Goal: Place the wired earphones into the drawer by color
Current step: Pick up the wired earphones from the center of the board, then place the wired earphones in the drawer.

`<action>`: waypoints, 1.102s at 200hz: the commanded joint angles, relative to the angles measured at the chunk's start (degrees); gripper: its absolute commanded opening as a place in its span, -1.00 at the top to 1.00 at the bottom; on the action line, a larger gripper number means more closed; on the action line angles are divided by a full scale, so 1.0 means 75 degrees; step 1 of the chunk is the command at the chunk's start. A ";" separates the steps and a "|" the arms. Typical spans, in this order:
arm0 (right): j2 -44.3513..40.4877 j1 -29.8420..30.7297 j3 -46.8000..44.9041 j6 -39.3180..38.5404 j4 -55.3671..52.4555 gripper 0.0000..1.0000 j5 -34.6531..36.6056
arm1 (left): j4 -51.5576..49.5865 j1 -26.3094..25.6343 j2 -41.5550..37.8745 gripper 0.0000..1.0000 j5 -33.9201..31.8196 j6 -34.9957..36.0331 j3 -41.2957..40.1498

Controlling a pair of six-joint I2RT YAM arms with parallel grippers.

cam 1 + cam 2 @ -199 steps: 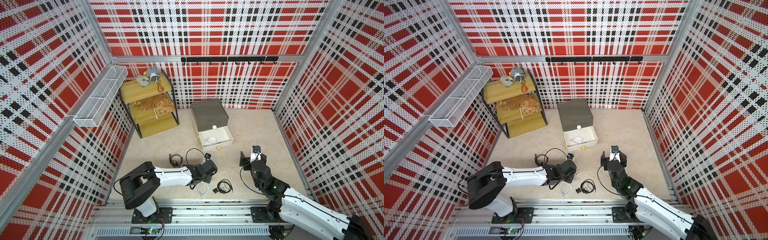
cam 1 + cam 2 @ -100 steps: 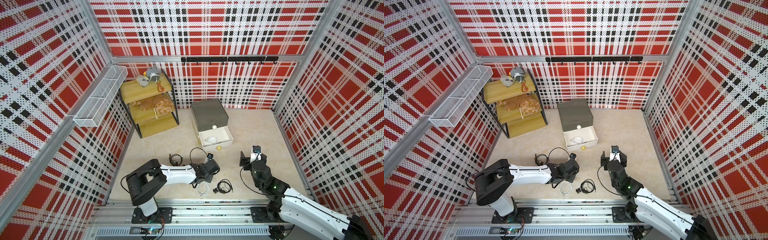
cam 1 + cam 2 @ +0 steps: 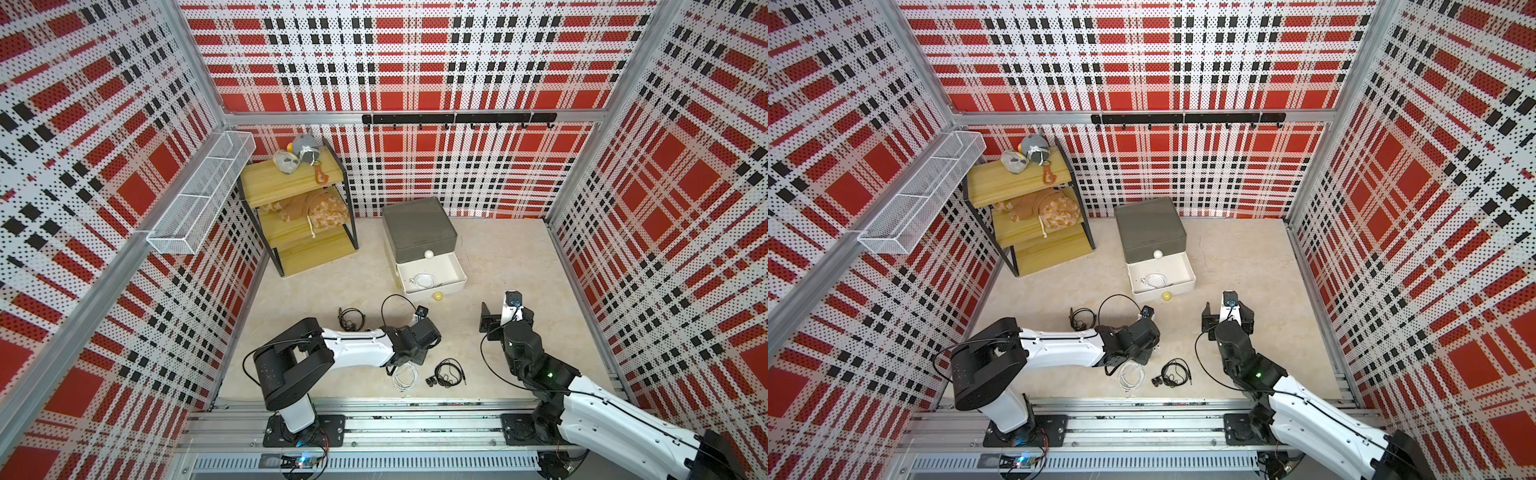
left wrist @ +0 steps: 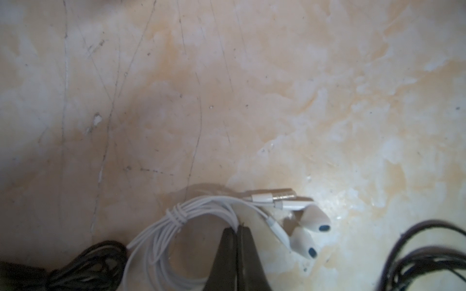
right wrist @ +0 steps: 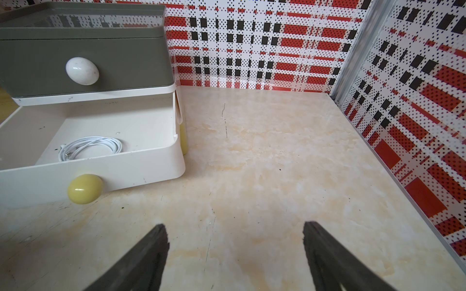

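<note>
At the near side, my left gripper (image 4: 238, 227) is pinching white earphones (image 4: 176, 214) by few strands, risking a slip on lifting; my right gripper (image 5: 234, 226) is hanging spread.

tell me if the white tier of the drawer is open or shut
Open: the white tier sticks out from under the dark grey tier, and a coiled white earphone lies inside it.

No words, numbers, brands or signs can be read in any view. Nothing written is made out on drawer (image 5: 126, 63).
</note>
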 commanded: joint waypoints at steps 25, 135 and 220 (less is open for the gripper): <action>-0.0110 -0.0050 -0.0017 -0.0052 0.0099 -0.79 0.0177 | -0.0217 -0.0045 -0.0815 1.00 -0.0160 -0.0100 0.0145; -0.0078 -0.0051 -0.0034 -0.0054 0.0127 -0.79 0.0259 | -0.0571 -0.0042 -0.2156 1.00 -0.0174 0.0172 0.0799; -0.0347 -0.0062 -0.0048 -0.0005 -0.0008 -0.79 0.0273 | -0.0236 0.0294 -0.1343 1.00 -0.1009 0.0918 0.2865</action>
